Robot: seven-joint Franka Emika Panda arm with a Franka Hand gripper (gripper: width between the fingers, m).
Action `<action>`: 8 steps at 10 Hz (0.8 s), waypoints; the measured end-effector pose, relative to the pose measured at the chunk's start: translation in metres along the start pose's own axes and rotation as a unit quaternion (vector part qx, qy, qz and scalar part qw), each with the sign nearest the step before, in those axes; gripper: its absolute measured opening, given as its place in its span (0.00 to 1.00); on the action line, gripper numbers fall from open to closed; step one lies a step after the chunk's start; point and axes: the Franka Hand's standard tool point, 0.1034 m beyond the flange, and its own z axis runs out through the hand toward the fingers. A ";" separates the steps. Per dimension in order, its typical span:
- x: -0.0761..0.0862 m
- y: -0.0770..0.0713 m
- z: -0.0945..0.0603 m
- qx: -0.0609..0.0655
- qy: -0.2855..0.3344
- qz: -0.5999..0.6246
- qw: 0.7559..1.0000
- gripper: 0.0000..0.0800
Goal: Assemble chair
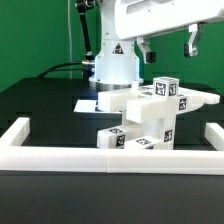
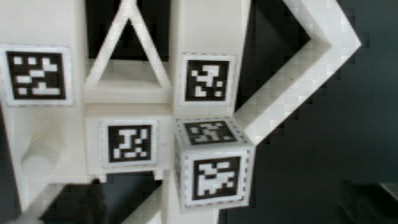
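Jaws stand apart and hold nothing; the gripper [image 1: 167, 45] hangs at the upper right of the exterior frame, its two dark fingers [image 1: 146, 47] clear of everything below; the chair [image 1: 150, 118], partly assembled from chunky white tagged pieces, occupies the centre of that frame, resting on the black table [image 1: 40, 100] just behind the low white barrier wall [image 1: 110, 158]; its highest tagged blocks lie directly beneath the gripper, near but not touching; the wrist view is filled by the same white pieces and tags [image 2: 206, 80], which in my judgement confirms the jaws are roughly over the assembly; risk noted: the stack looks uneven, with a slab jutting toward the right of the exterior frame; a descent slightly off line could strike that slab or a top block and tip or shift the assembly; a grip on a tagged block's edge could slip
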 end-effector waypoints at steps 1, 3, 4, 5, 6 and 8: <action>0.000 0.000 0.000 0.000 0.000 0.000 1.000 0.81; -0.007 -0.001 0.000 -0.011 -0.004 -0.069 0.998 0.81; -0.012 0.002 -0.001 -0.015 -0.020 -0.134 0.991 0.81; -0.012 0.006 -0.004 -0.015 -0.033 -0.170 0.985 0.81; -0.010 0.010 -0.006 -0.012 -0.033 -0.179 0.983 0.81; -0.011 0.013 -0.006 -0.010 -0.032 -0.169 0.985 0.81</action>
